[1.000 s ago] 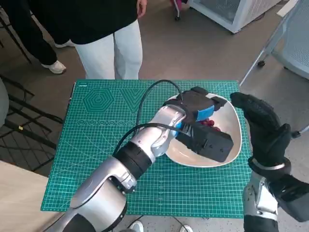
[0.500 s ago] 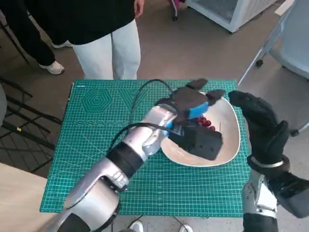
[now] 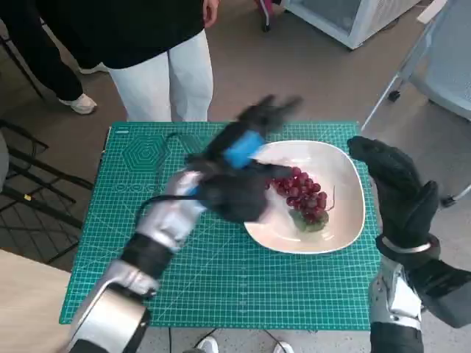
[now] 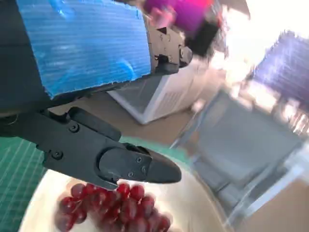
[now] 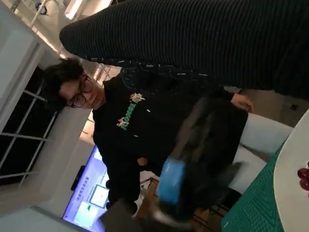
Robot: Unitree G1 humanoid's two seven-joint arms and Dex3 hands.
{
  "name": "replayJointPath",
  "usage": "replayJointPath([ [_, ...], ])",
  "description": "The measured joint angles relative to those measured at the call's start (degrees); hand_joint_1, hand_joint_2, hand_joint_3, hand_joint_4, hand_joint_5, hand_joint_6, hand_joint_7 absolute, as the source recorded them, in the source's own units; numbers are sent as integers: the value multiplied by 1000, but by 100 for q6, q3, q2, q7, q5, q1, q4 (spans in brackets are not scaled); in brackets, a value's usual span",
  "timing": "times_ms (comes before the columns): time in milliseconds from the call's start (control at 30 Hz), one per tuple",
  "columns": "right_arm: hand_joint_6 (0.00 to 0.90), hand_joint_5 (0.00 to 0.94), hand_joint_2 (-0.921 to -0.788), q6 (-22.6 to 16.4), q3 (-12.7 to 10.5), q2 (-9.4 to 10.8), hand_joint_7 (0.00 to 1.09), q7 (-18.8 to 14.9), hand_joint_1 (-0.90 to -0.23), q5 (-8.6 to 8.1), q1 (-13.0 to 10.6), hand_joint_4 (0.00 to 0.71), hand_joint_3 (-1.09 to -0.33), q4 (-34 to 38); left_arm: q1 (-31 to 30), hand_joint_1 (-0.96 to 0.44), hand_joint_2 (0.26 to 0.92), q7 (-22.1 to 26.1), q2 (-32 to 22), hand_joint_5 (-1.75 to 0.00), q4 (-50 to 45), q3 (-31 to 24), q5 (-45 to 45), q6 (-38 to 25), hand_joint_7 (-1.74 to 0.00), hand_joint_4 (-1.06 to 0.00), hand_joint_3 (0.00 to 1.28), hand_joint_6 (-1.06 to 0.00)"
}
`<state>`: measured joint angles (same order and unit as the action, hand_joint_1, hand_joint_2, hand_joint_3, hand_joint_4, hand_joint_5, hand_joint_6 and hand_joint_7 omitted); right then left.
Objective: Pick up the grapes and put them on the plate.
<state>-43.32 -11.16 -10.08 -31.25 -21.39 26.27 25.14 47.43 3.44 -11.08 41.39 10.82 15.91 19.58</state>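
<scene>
**Grapes lying on the plate, both hands empty**

While we look down from the head view, the grapes (image 3: 304,198) lie as a red cluster inside the white plate (image 3: 346,220), right of the frame's middle, on the green cutting mat (image 3: 147,243). Our left hand (image 3: 246,147), blurred, hangs above the mat at the plate's upper left edge, fingers spread and holding nothing, apart from the fruit. Our right hand (image 3: 397,191) in its black glove stands upright at the plate's right rim, fingers extended and together, gripping nothing. A person (image 3: 154,51) in white trousers stands past the mat's far edge, at the frame's top.

From the left wrist view, the blue tape fills the upper left, and the left hand's black fingers (image 4: 125,164) reach across the frame's middle with nothing between them; the grapes (image 4: 116,208) sit on the pale plate (image 4: 193,212) at the bottom.

From the right wrist view, the glove (image 5: 203,43) bands the top. We see a person (image 5: 140,125) in a dark top at centre left, the blurred left hand (image 5: 193,174) at lower centre, and the plate's rim (image 5: 289,193) with a few grapes (image 5: 303,177) at the lower right edge.
</scene>
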Motion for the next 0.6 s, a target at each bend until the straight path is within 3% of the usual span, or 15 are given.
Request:
replayJointPath([
  [133,-1,1,-921,-27,4,8,313,-10,-565,-1,16,163,-684,22,-380,-615,921,449,29,-16,17,-544,-952,426,-43,-159,273,-205],
  [333,-1,1,-921,-86,2,8,321,-50,-568,-2,50,164,-681,100,-859,-580,921,1520,158,-2,65,-1152,-2258,1089,-28,-137,305,-191],
  [600,-1,0,-921,-105,-10,0,337,-118,-567,-51,80,162,-682,211,-1206,-581,921,2289,271,-2,112,-1511,-2875,1748,-22,-139,367,-192],
])
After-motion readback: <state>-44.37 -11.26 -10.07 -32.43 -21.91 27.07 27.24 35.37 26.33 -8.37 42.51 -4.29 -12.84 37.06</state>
